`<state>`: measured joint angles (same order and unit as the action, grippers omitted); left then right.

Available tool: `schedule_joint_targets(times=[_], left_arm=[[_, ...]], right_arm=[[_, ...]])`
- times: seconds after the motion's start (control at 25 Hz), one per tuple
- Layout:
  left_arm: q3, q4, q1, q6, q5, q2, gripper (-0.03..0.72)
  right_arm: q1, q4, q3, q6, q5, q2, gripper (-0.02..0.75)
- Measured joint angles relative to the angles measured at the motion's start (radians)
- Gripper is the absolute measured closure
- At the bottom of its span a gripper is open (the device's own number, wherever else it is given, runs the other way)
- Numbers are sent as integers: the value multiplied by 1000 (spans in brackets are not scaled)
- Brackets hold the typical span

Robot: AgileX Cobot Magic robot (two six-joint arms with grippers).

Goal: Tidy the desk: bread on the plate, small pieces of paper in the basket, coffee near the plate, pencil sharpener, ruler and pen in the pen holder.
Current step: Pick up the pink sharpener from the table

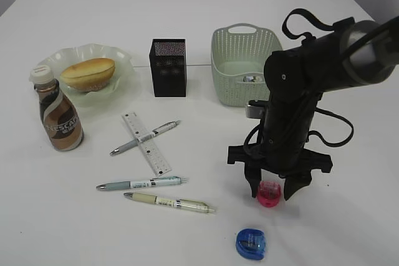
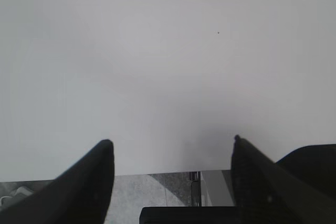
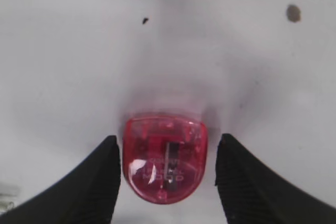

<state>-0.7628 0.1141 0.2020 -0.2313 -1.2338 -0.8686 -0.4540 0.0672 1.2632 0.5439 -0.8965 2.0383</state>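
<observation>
Pink sharpener (image 3: pixel 164 157) lies flat on the desk (image 1: pixel 206 4), front-right area, right betw. the right gripper (image 1: pixel 272 191) fingers; jaws apart w/ a slim gap each side in the wrist view, so straddling it, not clamped. Blue sharpener (image 1: pixel 251 242) sits nearer the front edge, untouched. Left gripper (image 2: pixel 170 153) jaws also apart, nothing betw. them, only bare white top below. Bread (image 1: pixel 88 73) is on the plate (image 1: pixel 124 60), coffee (image 1: pixel 58 115) upright just beside it. Ruler (image 1: pixel 146 143) lies mid-desk w/ one pen (image 1: pixel 144 137) crossing it; 2 more pens (image 1: pixel 142 184) (image 1: pixel 169 202) lie below. Pen holder (image 1: pixel 168 67) stands near the basket (image 1: pixel 240 63), sth small inside the basket.
</observation>
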Motion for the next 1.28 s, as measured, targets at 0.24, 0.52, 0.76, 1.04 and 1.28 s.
schedule_joint_targets(times=[0.24,0.52,0.76,1.04,1.28], left_arm=[[0,0,0,0,0,0,181],[0,0,0,0,0,0,181],[0,0,0,0,0,0,181],[0,0,0,0,0,0,182],[0,0,0,0,-1,2,182]], right_arm=[[0,0,0,0,11,9,311],[0,0,0,0,14,20,312],[0,0,0,0,13,20,428],[0,6,36,-44,-50,22,449],[-27,8,172,-311,-132,22,449]])
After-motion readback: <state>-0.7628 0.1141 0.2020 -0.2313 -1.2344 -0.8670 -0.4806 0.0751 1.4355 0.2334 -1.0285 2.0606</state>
